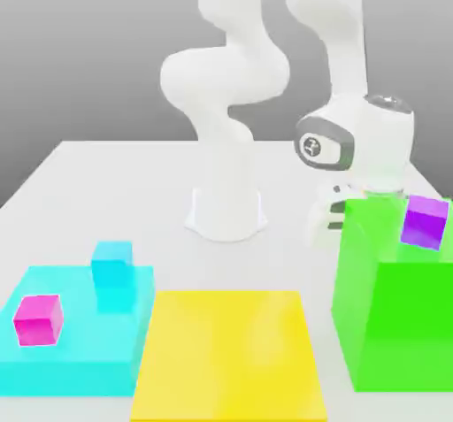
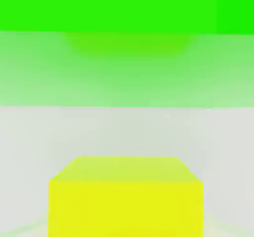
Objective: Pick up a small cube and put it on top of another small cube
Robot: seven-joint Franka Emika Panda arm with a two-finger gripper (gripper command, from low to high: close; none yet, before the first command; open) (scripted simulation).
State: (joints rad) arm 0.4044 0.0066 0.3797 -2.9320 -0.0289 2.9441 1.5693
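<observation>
A small yellow cube (image 2: pixel 125 194) sits very close under the hand, on the pale table in front of a green wall (image 2: pixel 127 67). My gripper (image 1: pixel 347 210) is low behind the tall green block (image 1: pixel 398 314) at the exterior view's right, shut with the yellow cube right at its tip; the block hides the tip. A small purple cube (image 1: pixel 426 222) rests on top of the green block. A magenta cube (image 1: pixel 39 319) and a cyan cube (image 1: pixel 112 264) stand on the cyan platform (image 1: pixel 80 358) at the exterior view's left.
A flat yellow platform (image 1: pixel 228 354) lies at the front middle between the cyan platform and the green block. The arm's white base (image 1: pixel 226 208) stands at the table's centre back.
</observation>
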